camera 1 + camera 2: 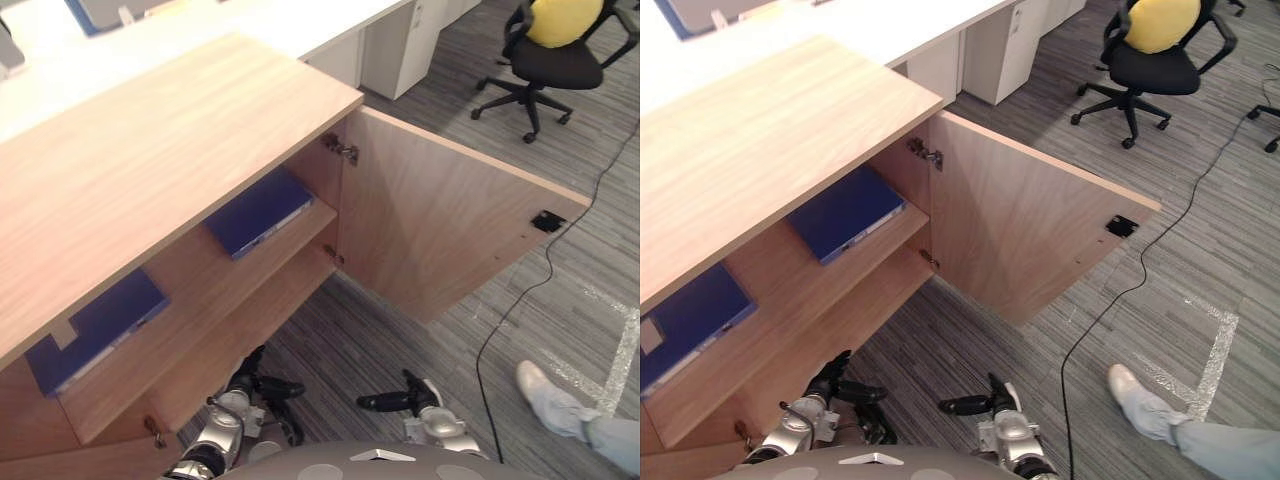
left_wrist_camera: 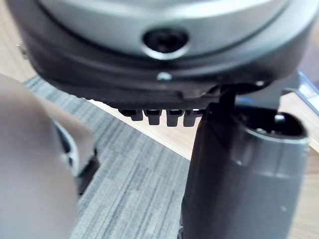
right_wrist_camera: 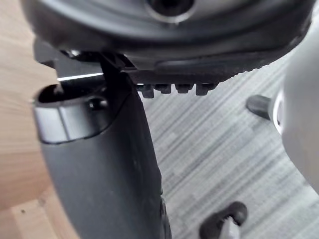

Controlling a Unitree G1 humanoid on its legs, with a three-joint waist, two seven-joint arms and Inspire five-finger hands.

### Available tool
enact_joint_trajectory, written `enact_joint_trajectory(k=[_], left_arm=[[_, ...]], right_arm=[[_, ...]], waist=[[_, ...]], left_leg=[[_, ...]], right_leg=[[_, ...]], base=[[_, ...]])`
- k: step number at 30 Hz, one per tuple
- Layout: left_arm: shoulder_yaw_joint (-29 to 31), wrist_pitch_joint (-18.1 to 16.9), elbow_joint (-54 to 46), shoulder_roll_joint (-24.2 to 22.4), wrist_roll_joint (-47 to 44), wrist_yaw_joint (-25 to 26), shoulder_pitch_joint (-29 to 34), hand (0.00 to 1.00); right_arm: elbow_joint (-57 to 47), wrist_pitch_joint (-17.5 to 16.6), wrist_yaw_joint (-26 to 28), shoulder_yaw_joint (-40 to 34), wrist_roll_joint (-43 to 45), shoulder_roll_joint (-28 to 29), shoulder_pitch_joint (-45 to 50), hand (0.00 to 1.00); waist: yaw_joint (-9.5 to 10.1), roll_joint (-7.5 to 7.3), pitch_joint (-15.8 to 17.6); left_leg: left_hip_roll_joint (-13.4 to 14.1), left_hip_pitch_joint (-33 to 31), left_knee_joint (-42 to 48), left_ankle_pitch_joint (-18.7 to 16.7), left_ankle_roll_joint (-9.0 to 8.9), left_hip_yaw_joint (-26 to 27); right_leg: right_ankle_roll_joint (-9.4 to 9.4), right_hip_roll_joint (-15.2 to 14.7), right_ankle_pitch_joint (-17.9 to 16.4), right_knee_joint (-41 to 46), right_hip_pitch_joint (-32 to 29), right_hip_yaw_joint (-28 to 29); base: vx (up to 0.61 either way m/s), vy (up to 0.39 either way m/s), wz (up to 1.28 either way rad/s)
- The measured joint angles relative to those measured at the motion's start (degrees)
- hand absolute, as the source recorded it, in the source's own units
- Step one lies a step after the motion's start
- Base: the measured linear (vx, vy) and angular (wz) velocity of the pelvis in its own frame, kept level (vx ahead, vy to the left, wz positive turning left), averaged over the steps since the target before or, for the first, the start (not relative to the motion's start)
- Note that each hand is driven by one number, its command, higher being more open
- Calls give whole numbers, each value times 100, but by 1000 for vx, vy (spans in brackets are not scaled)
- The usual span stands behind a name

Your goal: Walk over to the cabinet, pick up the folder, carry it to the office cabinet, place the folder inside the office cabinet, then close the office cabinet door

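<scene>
You see 2 blue folders lying flat on the shelf [image 1: 215, 300] inside the office cabinet [image 1: 150, 170]: the right folder [image 1: 260, 212] near the hinges, the left folder [image 1: 95, 330] well apart from it. The door [image 1: 440, 225] stands wide open. Your left hand [image 1: 262, 386] and right hand [image 1: 400, 400] hang low at the near edge, fingers relaxed, holding nothing.

Blue folder [image 1: 258, 211] flat on shelf [image 1: 200, 300], door [image 1: 440, 225] open
</scene>
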Motion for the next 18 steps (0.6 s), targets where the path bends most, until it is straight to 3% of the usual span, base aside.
enact_joint_trajectory(k=[3,6,9,10,12,13,15,16,18], left_arm=[[-3,-28,-89,-71,4,0,48,100],[23,-14,-197,-52,21,23,89,100],[33,-18,-239,-129,-22,45,116,100],[41,-19,-274,-135,-33,58,137,100],[126,-28,-445,-159,-41,88,327,100],[239,-30,-526,-198,-136,101,409,100],[314,-29,-570,-176,-233,126,428,100],[330,-29,-583,-152,-231,110,421,100],[479,-28,-620,-155,-236,78,420,100]], right_arm=[[-4,-58,-22,-26,-3,-72,21,100],[83,-66,-39,-234,14,-107,45,100],[136,-83,-138,-350,18,-283,5,100],[177,-80,-144,-350,8,-322,-6,100],[287,-54,-158,-339,-10,-416,-68,100],[284,-43,-154,-331,-10,-424,-60,100],[243,-37,-138,-294,-11,-338,-71,100],[230,-33,-125,-195,-13,-278,-70,100],[138,-22,-37,103,-35,-158,-70,100]], waist=[[-11,-108,168],[-5,-130,362],[49,59,492],[92,73,517],[244,139,509],[312,180,495],[382,158,496],[404,91,494],[486,-26,468]], left_leg=[[-63,320,-344,267,-65,-10],[-76,455,-544,545,-251,-515],[-365,581,-706,683,-406,-1929],[-424,616,-727,674,-425,-2184],[-797,797,-753,222,-806,-3033],[-998,940,-796,-138,-780,-3232],[-1144,1009,-834,-298,-710,-3126],[-1203,1013,-847,-383,-704,-3087],[-1480,1014,-856,-553,-708,-3550]], right_leg=[[-85,104,16,-164,250,-33],[-268,260,7,-204,354,31],[-326,261,36,-148,336,385],[-340,242,55,-146,318,473],[-291,132,149,-147,179,838],[-242,90,203,-168,103,1038],[-199,-39,364,-300,44,1286],[-224,-68,431,-409,32,1348],[-391,-78,454,-480,-59,1534]], base=[[-55,-84,11],[-64,-130,-12],[22,-230,-41],[26,-159,-61],[122,59,-81],[163,277,-99],[80,250,-69],[67,173,-36],[122,150,-35]])
